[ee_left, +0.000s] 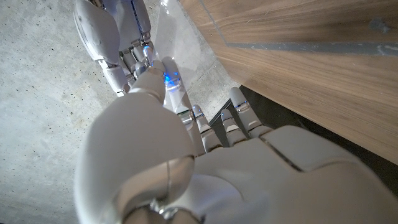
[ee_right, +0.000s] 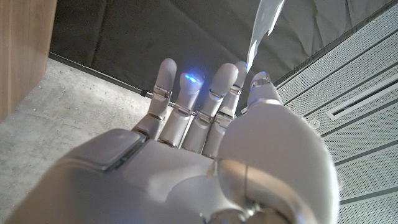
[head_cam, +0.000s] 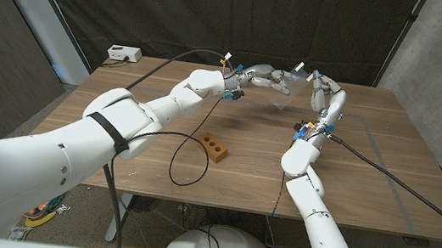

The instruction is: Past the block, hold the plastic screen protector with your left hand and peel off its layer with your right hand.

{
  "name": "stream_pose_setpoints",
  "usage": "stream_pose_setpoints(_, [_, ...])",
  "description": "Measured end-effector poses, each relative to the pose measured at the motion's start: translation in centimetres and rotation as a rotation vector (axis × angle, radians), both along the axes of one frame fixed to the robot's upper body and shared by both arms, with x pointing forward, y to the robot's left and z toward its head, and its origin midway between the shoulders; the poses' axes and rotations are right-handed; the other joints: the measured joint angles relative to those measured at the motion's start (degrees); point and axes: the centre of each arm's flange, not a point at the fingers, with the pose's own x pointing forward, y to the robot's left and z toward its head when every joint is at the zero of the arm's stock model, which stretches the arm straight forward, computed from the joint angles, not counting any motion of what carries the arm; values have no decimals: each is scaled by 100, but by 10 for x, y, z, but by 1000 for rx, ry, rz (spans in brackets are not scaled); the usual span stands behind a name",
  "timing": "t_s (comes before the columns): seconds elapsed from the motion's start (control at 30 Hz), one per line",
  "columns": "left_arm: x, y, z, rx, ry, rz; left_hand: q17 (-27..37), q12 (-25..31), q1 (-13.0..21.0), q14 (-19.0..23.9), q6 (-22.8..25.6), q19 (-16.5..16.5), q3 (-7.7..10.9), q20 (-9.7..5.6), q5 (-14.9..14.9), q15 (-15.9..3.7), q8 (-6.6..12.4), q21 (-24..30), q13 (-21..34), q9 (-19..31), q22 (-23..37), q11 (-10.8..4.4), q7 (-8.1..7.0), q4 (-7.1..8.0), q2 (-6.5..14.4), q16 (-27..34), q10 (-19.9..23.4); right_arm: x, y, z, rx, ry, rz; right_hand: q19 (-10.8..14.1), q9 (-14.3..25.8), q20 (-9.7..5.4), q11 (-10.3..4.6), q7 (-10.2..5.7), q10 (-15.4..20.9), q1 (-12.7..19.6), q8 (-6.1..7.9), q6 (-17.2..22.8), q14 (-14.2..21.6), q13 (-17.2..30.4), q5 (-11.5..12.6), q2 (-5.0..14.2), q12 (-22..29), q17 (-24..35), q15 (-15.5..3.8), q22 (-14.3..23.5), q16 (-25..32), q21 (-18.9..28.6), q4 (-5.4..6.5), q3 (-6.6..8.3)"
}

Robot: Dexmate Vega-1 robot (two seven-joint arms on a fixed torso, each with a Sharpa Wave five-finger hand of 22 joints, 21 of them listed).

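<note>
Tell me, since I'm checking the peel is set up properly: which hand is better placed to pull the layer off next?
The right hand, probably. It is raised beside the clear screen protector, a strip at its fingertips. The left hand already holds the sheet above the table.

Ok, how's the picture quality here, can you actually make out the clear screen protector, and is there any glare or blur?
Head view: even light, sharp; the screen protector is a faint sheen between the left hand and right hand. Left wrist view: the hand up close looks soft, the film hazy. Right wrist view: the film catches bright glare; blue lights glow on the fingertips.
</note>
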Motion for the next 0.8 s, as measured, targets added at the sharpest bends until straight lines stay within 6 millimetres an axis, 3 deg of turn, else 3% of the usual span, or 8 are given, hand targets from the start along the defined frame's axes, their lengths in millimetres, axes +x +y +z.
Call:
stream_pose_setpoints(0.23, [1, 0, 0, -1, 7, 5, 18, 0, 0, 0, 9, -33, 0, -32, 0, 0, -12, 44, 0, 0, 0, 0, -9, 0, 0, 0, 0, 0, 1, 1, -2, -1, -14, 52, 60, -9, -96, -96, 64, 503, 97, 158, 59, 33, 88, 79, 51, -1, -6, 19, 45, 33, -173, 143])
stream_pose_setpoints(0.47, [3, 0, 1, -2, 17, 10, 27, 0, 0, 0, 9, -32, 0, -32, 0, 0, -23, 45, 0, 10, 0, 0, -9, 0, 0, 0, 0, 1, 2, 1, -2, -13, -35, 115, 17, -8, -31, -68, 267, 746, 188, 532, 163, -22, 88, 157, 114, -1, -40, 60, 122, 71, -140, 254])
stream_pose_setpoints(0.8, [5, -1, 1, -5, 37, 18, 27, 0, 0, 0, 9, -32, 0, -31, 0, 0, 1, 44, 0, 18, 0, 12, -9, 0, 0, 0, -11, -1, 6, 1, -59, -27, -138, 115, -139, -8, -81, -87, 387, 993, 185, 794, 193, 421, 44, -44, 418, 16, -70, 139, 165, 70, -140, 317])
